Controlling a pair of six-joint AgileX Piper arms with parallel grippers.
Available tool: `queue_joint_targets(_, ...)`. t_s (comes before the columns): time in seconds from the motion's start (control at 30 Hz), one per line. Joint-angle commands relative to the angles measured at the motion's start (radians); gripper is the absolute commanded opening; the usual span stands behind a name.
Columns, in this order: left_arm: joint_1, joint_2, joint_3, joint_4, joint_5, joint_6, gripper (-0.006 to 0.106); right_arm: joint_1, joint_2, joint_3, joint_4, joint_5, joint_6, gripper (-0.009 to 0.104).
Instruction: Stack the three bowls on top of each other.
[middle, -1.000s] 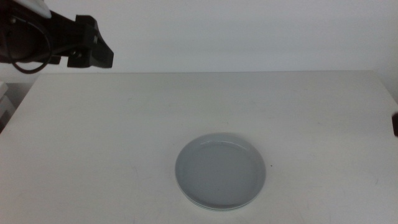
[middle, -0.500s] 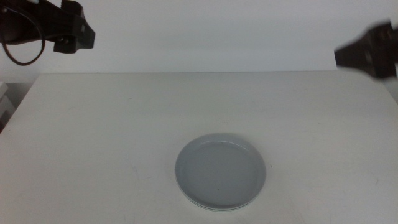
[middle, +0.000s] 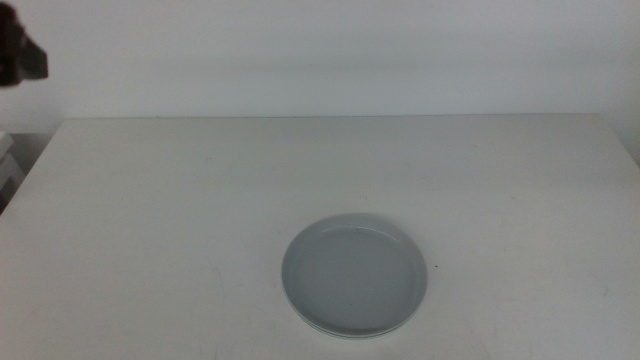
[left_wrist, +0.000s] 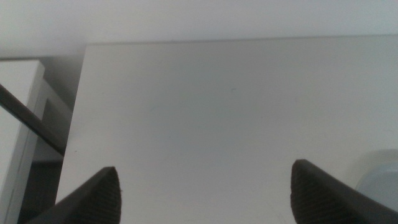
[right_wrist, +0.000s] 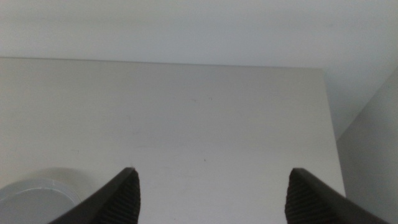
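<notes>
A light grey bowl (middle: 355, 272) sits at the table's front middle, on top of a stack. Thin pale rims (middle: 345, 333) of the bowls under it peek out along its front edge; their colours are too faint to tell apart. My left gripper (left_wrist: 205, 169) hangs high over the table's far left corner, open and holding nothing, and only a dark piece of that arm (middle: 20, 55) shows in the middle view. My right gripper (right_wrist: 212, 171) is open and empty above the table's right side, outside the middle view. An edge of the stack shows in both wrist views (left_wrist: 382, 182) (right_wrist: 37, 193).
The white table (middle: 150, 200) ends at a pale wall behind. A white cabinet (left_wrist: 18, 106) stands beyond the table's left edge. To the right of the table's right edge lies a grey gap (right_wrist: 367, 149).
Both arms have pulled back: the left arm moved up and left until only a corner shows. The right arm, seen at the upper right half a second ago, has left the middle view. The stack stayed put.
</notes>
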Motion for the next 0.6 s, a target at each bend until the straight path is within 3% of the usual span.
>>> queue_joint_targets(0.0,0.002,-0.09,0.055,-0.015,-0.118,0.0,0.105,-0.009,-0.095,0.055,0.012,-0.121,-0.034,0.059)
queue_joint_targets(0.27,0.001,-0.372,0.51,-0.023,-0.542,0.015,0.105,-0.009,-0.397,0.46,0.011,-0.488,-0.12,0.059)
queue_joint_targets(0.57,0.001,-0.567,0.864,-0.023,-0.983,0.027,0.105,-0.009,-0.669,0.753,0.011,-0.59,-0.189,0.059)
